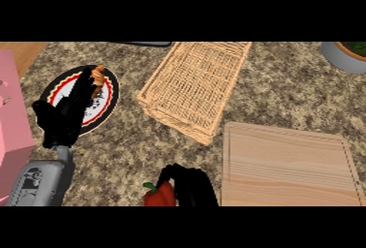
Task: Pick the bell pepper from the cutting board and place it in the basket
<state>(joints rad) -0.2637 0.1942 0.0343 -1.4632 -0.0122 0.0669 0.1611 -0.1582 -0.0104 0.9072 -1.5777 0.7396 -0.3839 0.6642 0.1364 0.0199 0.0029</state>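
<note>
Just left of the board, by its near corner, you have the pepper off the wood, with your right hand curled round it. Up and left of the board lies the basket, well apart from the pepper. Far left of the board, your left hand rests open, fingers straight, over a plate on the worktop.

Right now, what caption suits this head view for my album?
Right hand holds red bell pepper beside the cutting board, short of the basket.
</note>
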